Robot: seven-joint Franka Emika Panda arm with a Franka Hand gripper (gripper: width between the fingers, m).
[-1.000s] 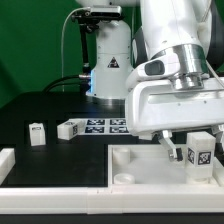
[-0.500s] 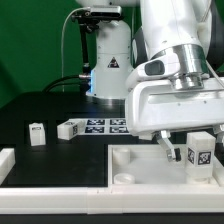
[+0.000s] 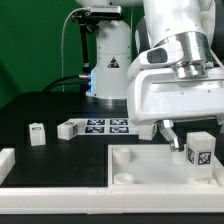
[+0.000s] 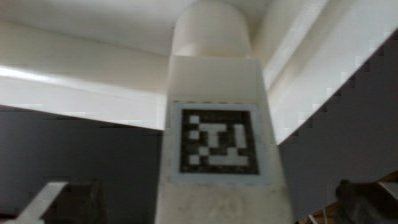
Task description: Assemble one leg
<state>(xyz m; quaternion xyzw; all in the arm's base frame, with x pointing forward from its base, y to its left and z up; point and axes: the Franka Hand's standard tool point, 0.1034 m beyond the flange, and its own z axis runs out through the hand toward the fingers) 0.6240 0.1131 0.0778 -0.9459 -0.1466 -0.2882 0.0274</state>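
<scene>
The leg (image 3: 200, 152) stands upright on the white panel's (image 3: 132, 160) corner, exterior view's right, apparently seated. The pincer (image 3: 190, 129) hangs just above, jaws apart, holding nothing; gripping the leg and screwing it in seem left

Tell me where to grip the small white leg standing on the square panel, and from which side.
Best grip the small white plastic leg by its upper part, from straight above: it stands upright on the white square panel, top free, and the open gripper hangs over it.
</scene>
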